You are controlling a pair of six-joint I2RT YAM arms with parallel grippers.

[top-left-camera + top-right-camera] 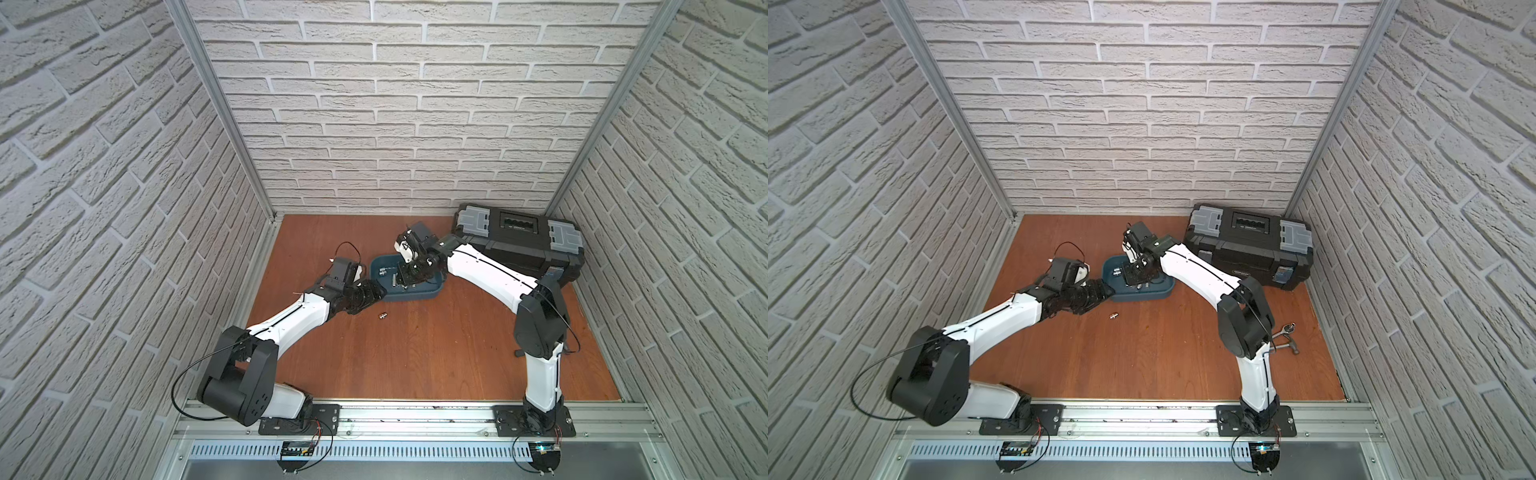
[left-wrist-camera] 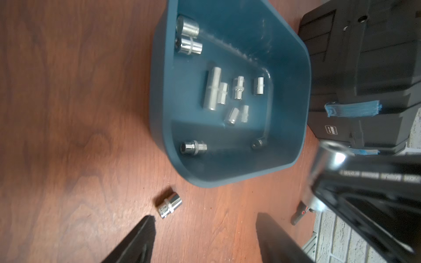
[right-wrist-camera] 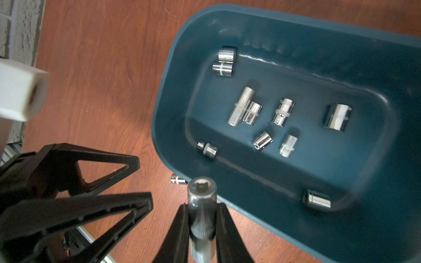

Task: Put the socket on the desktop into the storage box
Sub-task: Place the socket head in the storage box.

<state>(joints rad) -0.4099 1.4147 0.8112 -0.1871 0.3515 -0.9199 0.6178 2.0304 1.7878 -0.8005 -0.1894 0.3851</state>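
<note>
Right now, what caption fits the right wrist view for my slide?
Right gripper grips a long socket near the storage box holding sockets.

In both top views the right claw (image 1: 402, 279) hides much of the storage box's (image 1: 415, 296) inside

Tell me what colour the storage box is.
Dark teal-blue, plain with no pattern; the storage box shows best in the right wrist view.

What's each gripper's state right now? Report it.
Left gripper: open, empty.
Right gripper: shut on a socket.
</note>
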